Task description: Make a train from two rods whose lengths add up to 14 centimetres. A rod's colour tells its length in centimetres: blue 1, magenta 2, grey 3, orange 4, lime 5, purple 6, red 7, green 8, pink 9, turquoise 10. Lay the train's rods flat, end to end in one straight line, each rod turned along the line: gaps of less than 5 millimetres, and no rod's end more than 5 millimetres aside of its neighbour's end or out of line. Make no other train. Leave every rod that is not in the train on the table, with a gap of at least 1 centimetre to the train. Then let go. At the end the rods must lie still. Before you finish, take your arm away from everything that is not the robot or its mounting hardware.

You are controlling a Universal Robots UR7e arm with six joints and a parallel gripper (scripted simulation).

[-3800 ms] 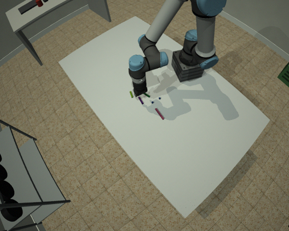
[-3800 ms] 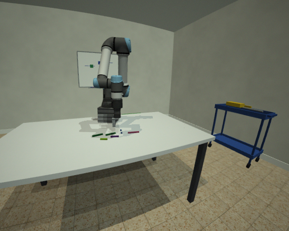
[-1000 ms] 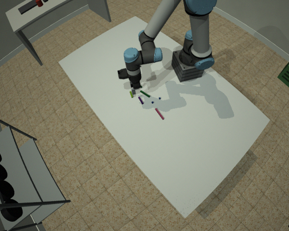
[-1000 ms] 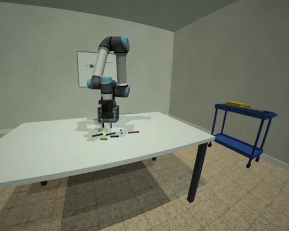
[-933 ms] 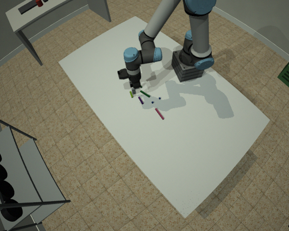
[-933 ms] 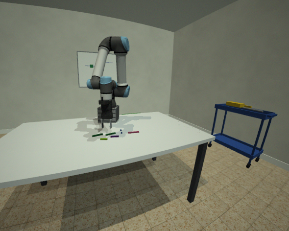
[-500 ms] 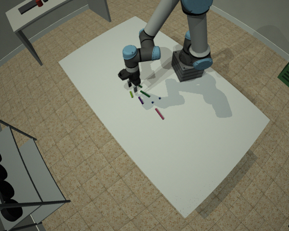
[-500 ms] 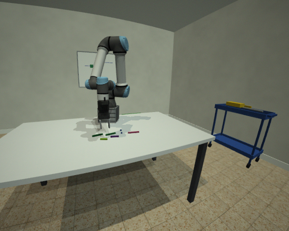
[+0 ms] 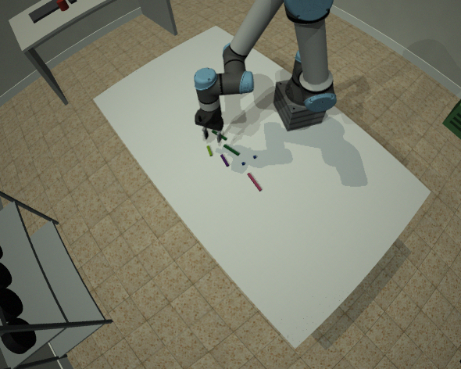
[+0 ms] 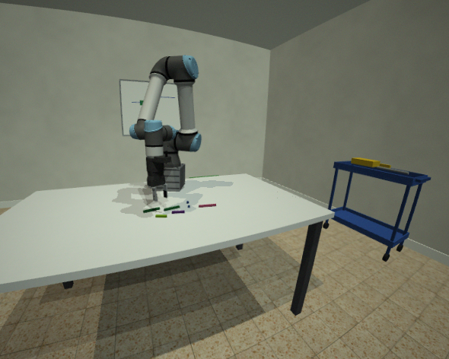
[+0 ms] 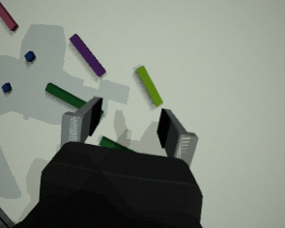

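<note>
My gripper [image 9: 212, 134] is open and empty, hovering just above the table; it also shows in the wrist view [image 11: 128, 119] and the exterior view [image 10: 154, 195]. One green rod lies right under it, mostly hidden by the gripper body in the wrist view [image 11: 113, 144]. A second green rod [image 9: 231, 149] lies flat beside it, and in the wrist view [image 11: 68, 97] its end reaches my left finger. The purple rod [image 9: 224, 159] [image 11: 87, 55] and the lime rod [image 9: 209, 150] [image 11: 149, 86] lie flat, apart from each other.
A pink rod [image 9: 254, 181] lies farther out on the table. Two small blue rods [image 9: 243, 163] [image 9: 255, 156] sit near the purple rod. The arm's base [image 9: 298, 109] stands behind the rods. A blue cart [image 10: 375, 200] stands off the table.
</note>
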